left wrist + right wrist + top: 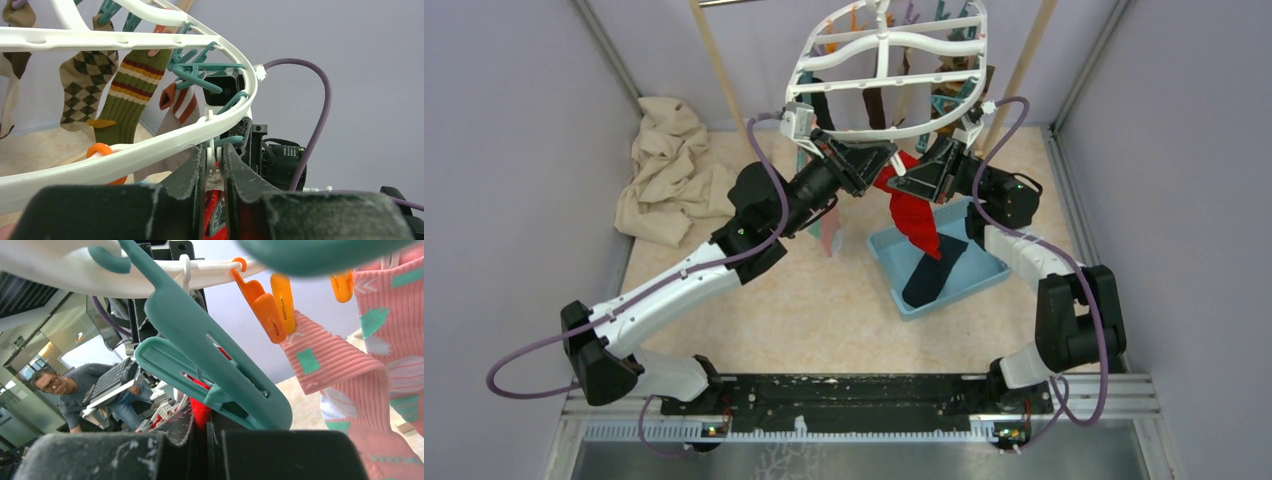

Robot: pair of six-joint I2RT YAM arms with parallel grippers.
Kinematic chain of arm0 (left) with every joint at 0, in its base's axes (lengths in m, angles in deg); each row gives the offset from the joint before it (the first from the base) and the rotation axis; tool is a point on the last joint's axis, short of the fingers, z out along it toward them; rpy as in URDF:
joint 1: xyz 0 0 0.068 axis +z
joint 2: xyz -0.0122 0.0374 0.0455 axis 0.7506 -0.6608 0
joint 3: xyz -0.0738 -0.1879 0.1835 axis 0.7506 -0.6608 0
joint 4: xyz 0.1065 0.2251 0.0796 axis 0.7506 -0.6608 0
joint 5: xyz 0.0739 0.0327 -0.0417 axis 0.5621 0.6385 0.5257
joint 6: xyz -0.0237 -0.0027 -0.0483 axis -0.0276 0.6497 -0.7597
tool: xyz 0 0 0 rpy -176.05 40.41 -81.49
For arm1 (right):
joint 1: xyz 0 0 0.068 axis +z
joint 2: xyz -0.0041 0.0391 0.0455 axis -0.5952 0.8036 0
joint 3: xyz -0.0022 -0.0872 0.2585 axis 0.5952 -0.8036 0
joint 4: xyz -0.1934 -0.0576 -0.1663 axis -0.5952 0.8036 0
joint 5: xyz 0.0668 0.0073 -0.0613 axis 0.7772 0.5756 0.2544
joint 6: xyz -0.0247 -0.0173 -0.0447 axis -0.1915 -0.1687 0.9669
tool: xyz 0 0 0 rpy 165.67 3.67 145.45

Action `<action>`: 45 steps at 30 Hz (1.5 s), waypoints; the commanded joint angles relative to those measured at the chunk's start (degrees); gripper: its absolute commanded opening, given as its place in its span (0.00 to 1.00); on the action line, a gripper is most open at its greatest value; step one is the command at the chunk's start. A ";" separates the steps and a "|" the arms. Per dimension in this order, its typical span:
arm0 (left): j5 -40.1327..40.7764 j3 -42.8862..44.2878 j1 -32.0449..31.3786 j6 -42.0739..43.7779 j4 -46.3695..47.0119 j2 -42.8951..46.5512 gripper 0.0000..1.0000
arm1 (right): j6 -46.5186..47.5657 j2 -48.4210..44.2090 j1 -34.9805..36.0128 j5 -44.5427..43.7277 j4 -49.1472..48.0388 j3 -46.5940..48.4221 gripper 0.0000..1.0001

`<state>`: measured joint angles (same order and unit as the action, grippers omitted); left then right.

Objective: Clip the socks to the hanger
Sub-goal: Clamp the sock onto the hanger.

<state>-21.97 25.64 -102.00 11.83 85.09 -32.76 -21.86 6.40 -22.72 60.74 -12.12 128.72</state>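
Left wrist and top external views show the left gripper (214,172) squeezed on a peg (214,156) under the hanger (150,150) rim, the right gripper (205,432) pinching the red sock (200,411), and the navy sock (929,275) in the blue tray (986,268); the next move is probably feeding the cuff into that peg.

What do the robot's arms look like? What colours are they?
The left arm and right arm have white links and chunky black joints, each with a looping purple cable. The left gripper and right gripper are black, with two scuffed, wedge-shaped fingers each.
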 commanded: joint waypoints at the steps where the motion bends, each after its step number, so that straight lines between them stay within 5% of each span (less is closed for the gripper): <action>1: -2.04 -0.64 -0.34 -0.44 0.15 0.55 0.22 | 1.06 -1.14 -0.34 -0.99 -9.32 2.32 0.00; 9: -3.06 -0.44 -0.34 -0.41 0.57 0.33 0.36 | 1.08 -1.43 -0.31 -0.99 -9.32 2.51 0.00; 14: -3.72 -0.35 -0.34 -0.24 0.59 0.17 0.57 | 1.08 -1.49 -0.26 -1.47 -9.39 2.62 0.00; 25: -3.70 -0.65 -0.34 0.12 0.64 0.50 0.70 | 1.19 -1.11 -0.32 -2.30 -9.32 2.78 0.01; 28: -3.81 -0.66 -0.34 0.36 0.49 0.55 0.71 | 1.04 0.04 -0.35 -3.68 -9.34 3.04 0.31; 33: -3.42 -0.66 -0.34 1.14 -0.39 1.08 0.72 | 1.23 2.19 -0.36 -5.37 -9.32 4.02 0.63; 45: 1.24 -2.53 -0.25 4.20 -2.12 3.94 0.73 | 3.78 1.67 -5.05 -12.74 -9.15 -5.02 0.75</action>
<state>-22.74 23.61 -102.18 14.05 83.01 -30.93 -19.13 8.95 -25.30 52.52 -12.12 126.25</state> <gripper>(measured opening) 0.732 0.749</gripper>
